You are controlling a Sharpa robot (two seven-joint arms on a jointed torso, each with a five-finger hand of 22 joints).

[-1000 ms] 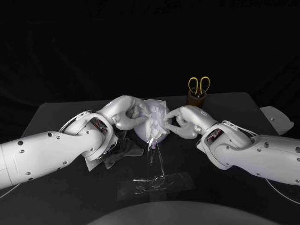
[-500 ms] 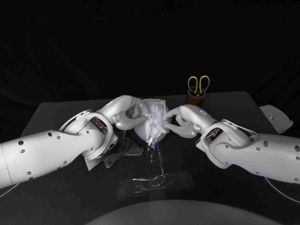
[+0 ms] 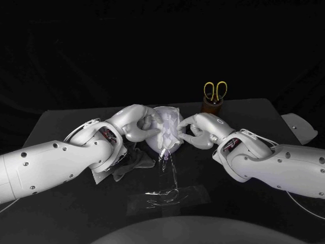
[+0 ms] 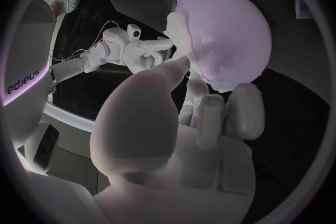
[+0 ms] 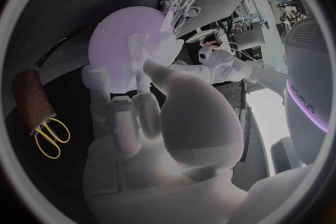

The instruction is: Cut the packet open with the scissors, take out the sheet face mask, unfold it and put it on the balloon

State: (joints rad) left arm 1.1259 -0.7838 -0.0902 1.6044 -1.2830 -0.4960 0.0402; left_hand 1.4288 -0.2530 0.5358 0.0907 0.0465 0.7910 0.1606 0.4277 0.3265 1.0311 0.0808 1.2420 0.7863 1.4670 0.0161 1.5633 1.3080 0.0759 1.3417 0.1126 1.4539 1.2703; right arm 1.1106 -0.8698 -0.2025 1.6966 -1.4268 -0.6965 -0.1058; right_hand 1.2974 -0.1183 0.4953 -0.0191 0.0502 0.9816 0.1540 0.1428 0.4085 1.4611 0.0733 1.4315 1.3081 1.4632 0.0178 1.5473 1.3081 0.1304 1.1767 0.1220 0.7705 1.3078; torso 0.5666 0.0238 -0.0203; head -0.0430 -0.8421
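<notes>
A pale balloon [image 3: 166, 137] stands upright at the table's middle, with the white sheet face mask [image 3: 168, 118] draped over its top and front. My left hand [image 3: 137, 122] holds the mask's edge against the balloon's left side, thumb on the mask [image 4: 224, 33]. On the balloon's right side, my right hand [image 3: 199, 128] pinches the mask's other edge [image 5: 164, 47]. The left wrist view shows my left hand [image 4: 203, 123] and, across the balloon, my right hand [image 4: 136, 47]. Yellow-handled scissors [image 3: 215, 91] stand in a brown holder [image 3: 212, 108] behind the right hand.
A crumpled clear film [image 3: 166, 195] lies on the black table [image 3: 60, 127] in front of the balloon. The dark opened packet [image 3: 133, 162] lies under my left forearm. A white object [image 3: 298, 127] sits off the table's right edge.
Both hands stay on the mask at the balloon; their fingers have shifted only slightly.
</notes>
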